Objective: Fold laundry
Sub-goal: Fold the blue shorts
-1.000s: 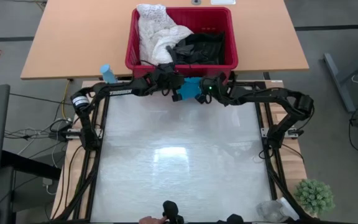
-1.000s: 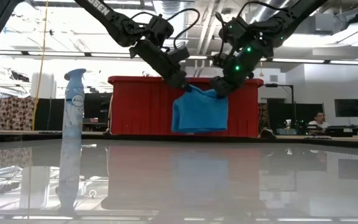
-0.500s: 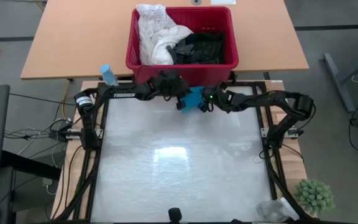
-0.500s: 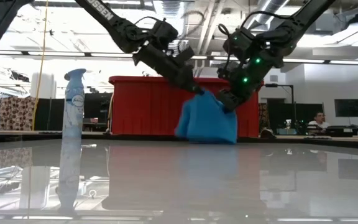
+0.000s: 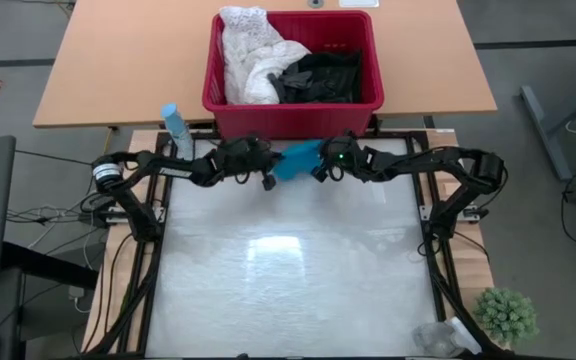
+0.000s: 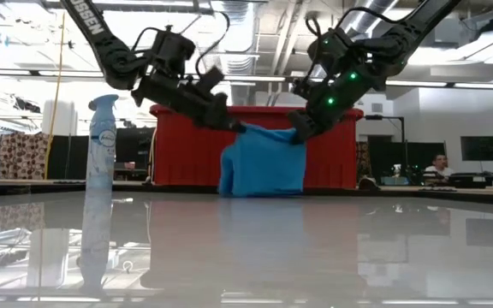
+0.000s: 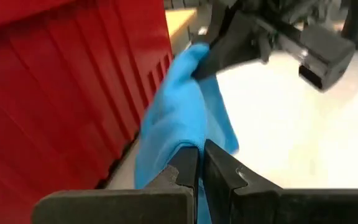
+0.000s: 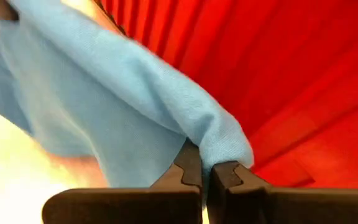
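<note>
While it hangs stretched between my two hands, the teal garment [image 5: 296,160] looks small, soft and plain, its upper edge drawn taut and its body drooping in loose folds down to the pale worktop [image 5: 288,270], just in front of the red basket [image 5: 368,95]. On the left, my left hand [image 5: 266,175] has its fingers pressed together on one upper corner of the cloth; the left wrist view shows the fabric pinched right between the dark fingertips [image 7: 188,163], with the garment [image 7: 179,124] running away alongside the basket's ribbed red wall [image 7: 73,93]. On the right, my right hand [image 5: 320,168] is likewise clamped on the opposite corner, and its own wrist view shows the cloth [image 8: 123,93] folded over the closed fingertips [image 8: 191,158] with the red wall [image 8: 291,81] close behind. From above I can see what the level view cannot: the basket still holds the white lacy garment [image 5: 253,55] on its left side and black clothing [image 5: 323,75] on its right, and it sits on a wooden table [image 5: 118,60] beyond my worktop. The low view alone shows how the teal piece [image 6: 262,162] hangs, its lower edge meeting the glossy surface, with my left hand [image 6: 229,125] and right hand [image 6: 298,133] angled down to it from either side. A spray bottle [image 6: 101,141] stands upright well off to the left.
</note>
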Robot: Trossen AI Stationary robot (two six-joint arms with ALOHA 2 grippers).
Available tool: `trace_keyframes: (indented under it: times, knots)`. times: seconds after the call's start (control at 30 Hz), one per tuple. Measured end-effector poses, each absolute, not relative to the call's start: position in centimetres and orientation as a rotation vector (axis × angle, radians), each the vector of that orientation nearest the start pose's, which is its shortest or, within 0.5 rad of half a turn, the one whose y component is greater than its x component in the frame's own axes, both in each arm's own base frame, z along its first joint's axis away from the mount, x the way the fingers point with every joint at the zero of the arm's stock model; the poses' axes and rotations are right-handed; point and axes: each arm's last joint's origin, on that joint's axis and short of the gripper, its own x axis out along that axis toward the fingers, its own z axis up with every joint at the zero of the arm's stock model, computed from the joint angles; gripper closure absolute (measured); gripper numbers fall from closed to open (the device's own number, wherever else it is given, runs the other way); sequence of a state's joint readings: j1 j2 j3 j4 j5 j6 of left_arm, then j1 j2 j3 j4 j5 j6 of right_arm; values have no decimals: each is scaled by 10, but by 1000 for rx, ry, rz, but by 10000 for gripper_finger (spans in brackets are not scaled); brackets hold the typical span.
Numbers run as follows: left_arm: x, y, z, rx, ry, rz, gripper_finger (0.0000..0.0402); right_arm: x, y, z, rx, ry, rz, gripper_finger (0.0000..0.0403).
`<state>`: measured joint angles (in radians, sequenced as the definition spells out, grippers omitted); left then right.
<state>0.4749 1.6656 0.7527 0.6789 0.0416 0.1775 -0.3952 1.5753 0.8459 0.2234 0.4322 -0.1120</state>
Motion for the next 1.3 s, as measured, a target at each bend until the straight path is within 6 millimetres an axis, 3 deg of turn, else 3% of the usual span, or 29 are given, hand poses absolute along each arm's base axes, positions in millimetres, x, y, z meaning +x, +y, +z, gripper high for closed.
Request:
trace_keyframes:
  times: [0.1,0.23,0.5,0.73,1.0,1.13,1.3]
  knots:
    - [298,144,175,121,319,423,401,301,-130,199,-102,565,-747,384]
    - [296,135,174,180,272,442,401,313,-117,186,-106,580,-704,384]
    - [291,98,151,144,328,355,401,332,-76,162,-138,616,-628,384]
    - [296,57,144,179,360,337,402,336,-38,160,-150,622,-599,384]
    - [294,22,138,196,390,393,402,333,-11,155,-107,660,-548,384]
    - [294,18,138,178,382,422,402,332,-7,154,-137,679,-537,384]
    - [293,41,146,356,381,520,402,333,-34,158,-274,685,-626,384]
